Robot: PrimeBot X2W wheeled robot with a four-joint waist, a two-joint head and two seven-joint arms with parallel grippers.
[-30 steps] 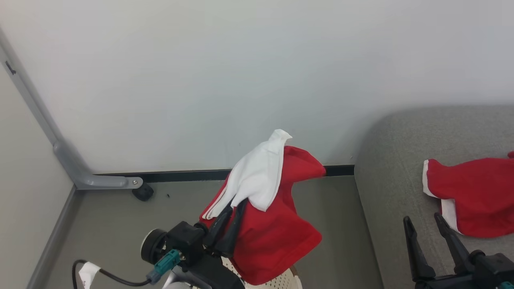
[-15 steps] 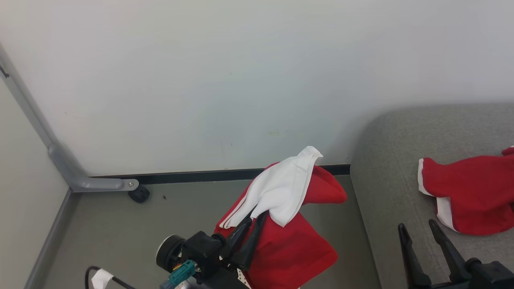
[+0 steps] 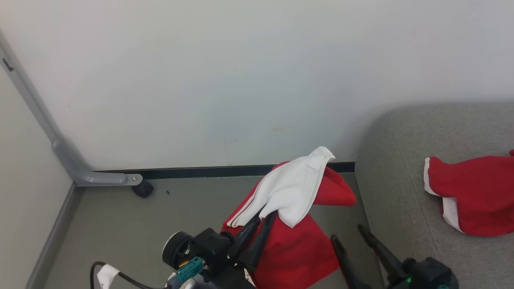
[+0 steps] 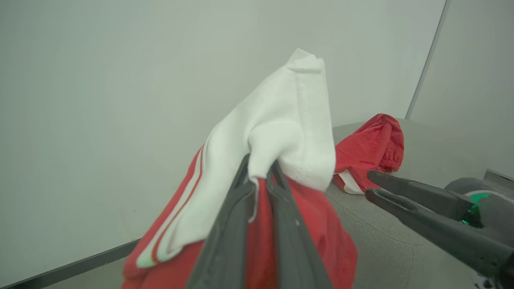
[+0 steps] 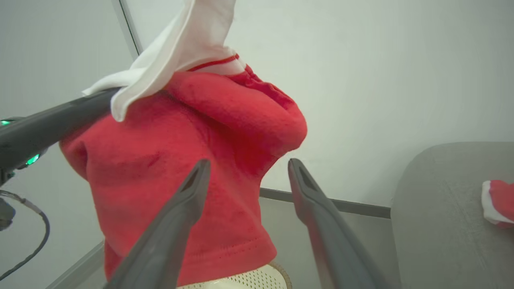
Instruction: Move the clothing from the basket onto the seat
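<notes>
Fig.: L tool (image 3: 266,216) clamped on red-white garment (image 3: 293,245), aloft at 9 o'clock of grey seat (image 3: 401,180); R tool (image 3: 346,233) apart, empty. Fabric prob. light, limp; best pinched at a bunched fold.

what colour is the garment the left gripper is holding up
Bright red garment with a white panel and thin stripes, clearest in the left wrist view.

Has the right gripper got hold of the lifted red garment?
No, the right wrist view shows the right gripper spread wide open and closed on nothing, while the left gripper pinches the red garment.
</notes>
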